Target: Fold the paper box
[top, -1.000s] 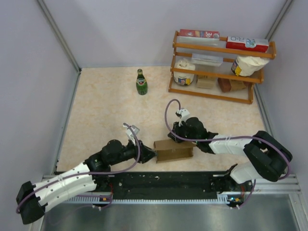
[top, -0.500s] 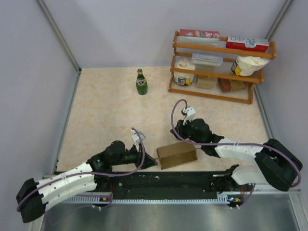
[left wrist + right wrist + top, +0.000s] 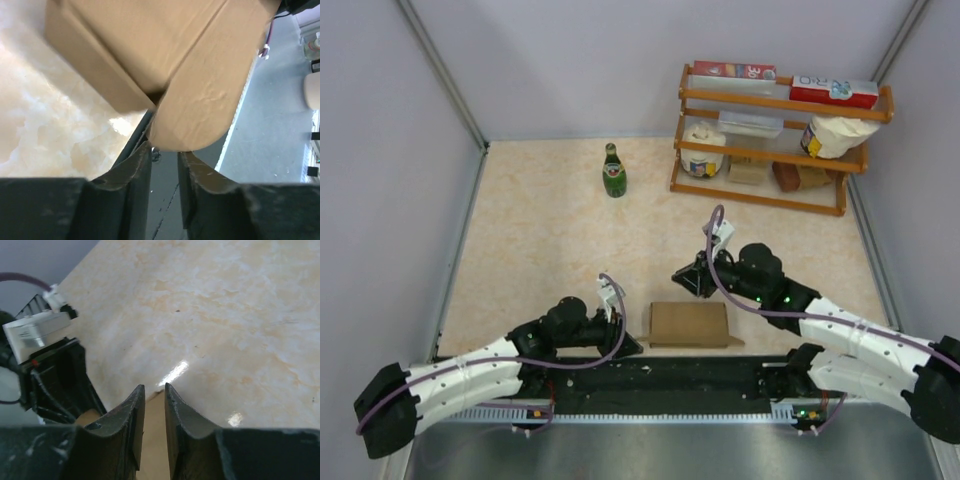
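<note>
The paper box (image 3: 688, 324) is plain brown cardboard, lying flat near the table's front edge. My left gripper (image 3: 628, 343) is at its left end. In the left wrist view the box (image 3: 150, 45) fills the top, and a rounded flap (image 3: 200, 115) reaches down to the tips of the left gripper (image 3: 164, 148). Those jaws stand a narrow gap apart, with only the dark rail showing between them. My right gripper (image 3: 682, 283) hovers just behind the box, apart from it. In the right wrist view the right gripper (image 3: 152, 386) is narrowly open, with the box (image 3: 151, 440) showing through the gap.
A green bottle (image 3: 612, 171) stands at the back centre. A wooden rack (image 3: 775, 150) at the back right holds cartons, bags and jars. The black rail (image 3: 670, 378) runs along the front edge just below the box. Grey walls enclose the left and right sides.
The box has turned a little, now square to the front rail. My right gripper has pulled back off it. My left gripper has narrowed and moved lower at the box's end.
</note>
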Available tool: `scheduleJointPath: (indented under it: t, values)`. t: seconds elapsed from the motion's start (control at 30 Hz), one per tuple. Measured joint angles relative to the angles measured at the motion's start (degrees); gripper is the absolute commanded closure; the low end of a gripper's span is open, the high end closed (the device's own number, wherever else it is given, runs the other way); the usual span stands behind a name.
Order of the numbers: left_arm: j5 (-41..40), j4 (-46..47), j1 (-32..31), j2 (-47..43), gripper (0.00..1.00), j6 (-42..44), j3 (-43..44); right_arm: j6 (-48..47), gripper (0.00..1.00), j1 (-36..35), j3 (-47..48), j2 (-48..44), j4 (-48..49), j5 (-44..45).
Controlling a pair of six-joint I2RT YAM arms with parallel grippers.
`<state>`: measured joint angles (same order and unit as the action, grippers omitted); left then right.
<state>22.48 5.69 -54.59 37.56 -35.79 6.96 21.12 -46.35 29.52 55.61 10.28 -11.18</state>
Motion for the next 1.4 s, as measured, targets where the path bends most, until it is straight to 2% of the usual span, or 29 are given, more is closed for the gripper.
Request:
scheduleJointPath:
  t: [0.07,0.13,0.23,0.3,0.63,0.87,1.1,1.17,1.27,1.4]
  values:
    - [0.04,0.07,-0.02,0.81,0.55,-0.15,-0.09,0.17,0.78,-0.66,-0.48,-3.04,-1.84,-2.19]
    - [0.09,-0.11,-0.02,1.25,0.39,-0.26,-0.13,0.59,0.78,-1.42,-1.42,-4.96,-2.62,-3.72]
    - [0.52,0.07,-0.02,1.14,0.34,-0.20,-0.13,1.62,0.78,-3.19,-3.80,-5.46,-3.06,-5.20]
    - [0.87,-0.28,-0.04,0.74,0.35,-0.26,-0.02,2.29,0.78,-4.26,-5.22,-4.70,-3.26,-5.64]
    - [6.71,-4.81,-0.09,-5.22,0.54,-0.09,5.75,4.63,0.82,-6.54,-8.26,1.62,-3.58,-3.06]
    - [7.72,-5.99,-0.11,-7.56,0.59,0.00,10.84,4.61,0.82,-6.86,-8.48,3.52,-4.37,0.00]
    - [-0.68,-6.21,-0.13,-2.27,0.59,1.22,14.95,4.57,0.80,-7.19,-8.33,4.39,-5.27,2.10]
    - [-4.24,-6.25,-0.11,0.37,0.56,1.73,15.89,4.52,0.78,-7.23,-7.74,3.72,-6.80,2.97]
    - [-10.36,-7.41,-0.04,5.62,0.53,2.84,18.10,4.63,0.77,-7.26,-5.90,-0.96,-13.68,7.06]
    - [-15.39,-7.96,2.12,12.90,0.55,4.26,22.05,7.50,0.76,-7.28,-0.28,-8.87,-25.07,14.62]
